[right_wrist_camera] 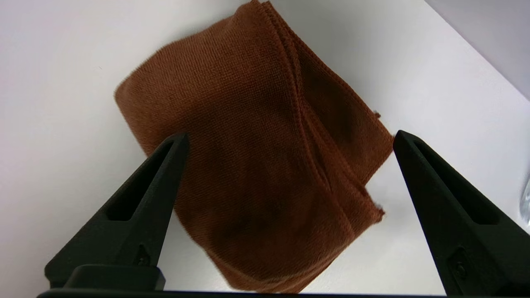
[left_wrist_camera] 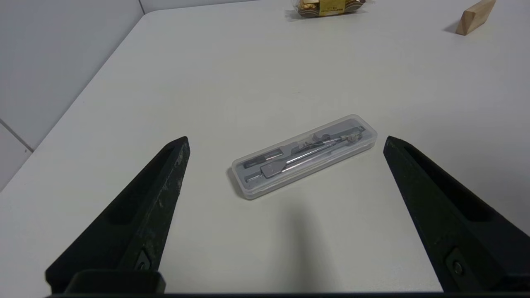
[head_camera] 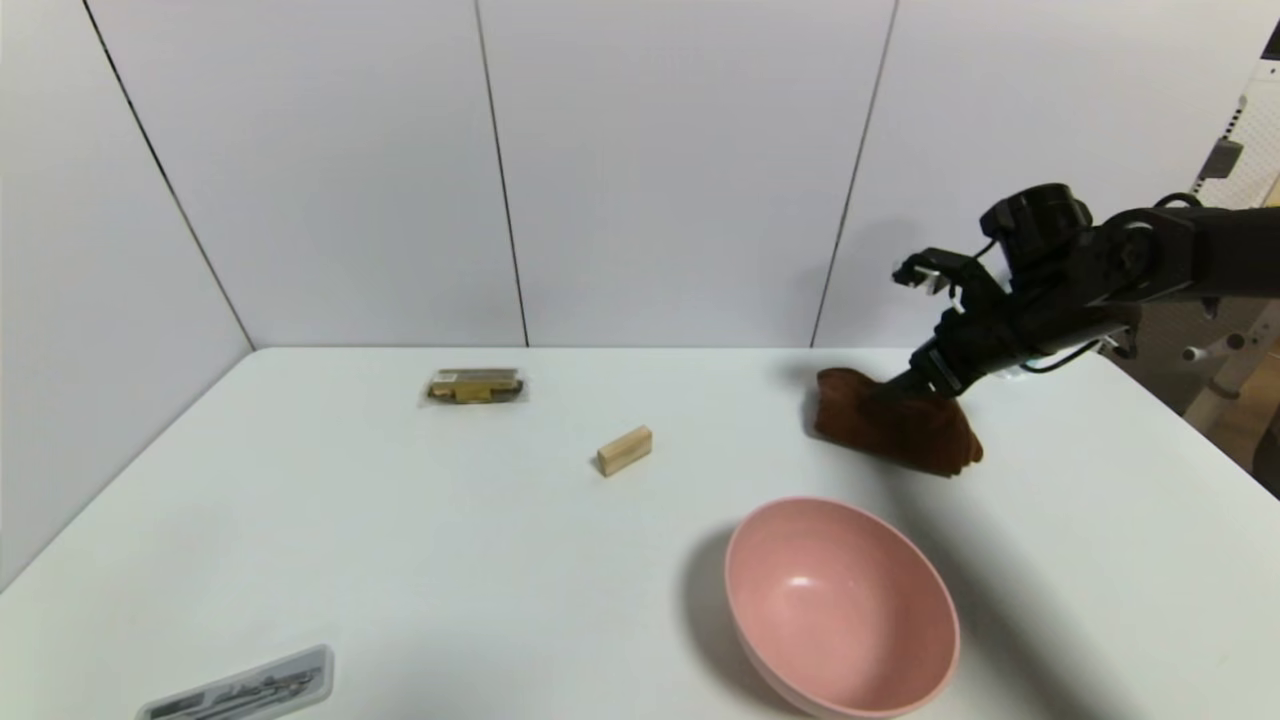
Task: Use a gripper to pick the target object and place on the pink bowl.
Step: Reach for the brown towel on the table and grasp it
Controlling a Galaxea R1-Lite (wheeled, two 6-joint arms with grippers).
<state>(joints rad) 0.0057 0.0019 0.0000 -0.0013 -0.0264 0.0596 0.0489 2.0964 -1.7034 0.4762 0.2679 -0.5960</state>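
A folded dark brown fuzzy cloth [head_camera: 895,425] lies on the white table at the far right, behind the pink bowl [head_camera: 840,605], which stands empty near the front edge. My right gripper [head_camera: 893,388] hangs just over the cloth's top. In the right wrist view the cloth [right_wrist_camera: 256,165] fills the gap between the wide-apart fingers of that gripper [right_wrist_camera: 290,138], which is open and holds nothing. My left gripper [left_wrist_camera: 285,140] is open above the table's front left, out of the head view.
A clear plastic case with a compass [left_wrist_camera: 304,156] lies under the left gripper, seen also at the front left as the case [head_camera: 240,688]. A small wooden block [head_camera: 624,450] sits mid-table and a gold-brown packet [head_camera: 474,385] at the back. Grey wall panels close the back and left.
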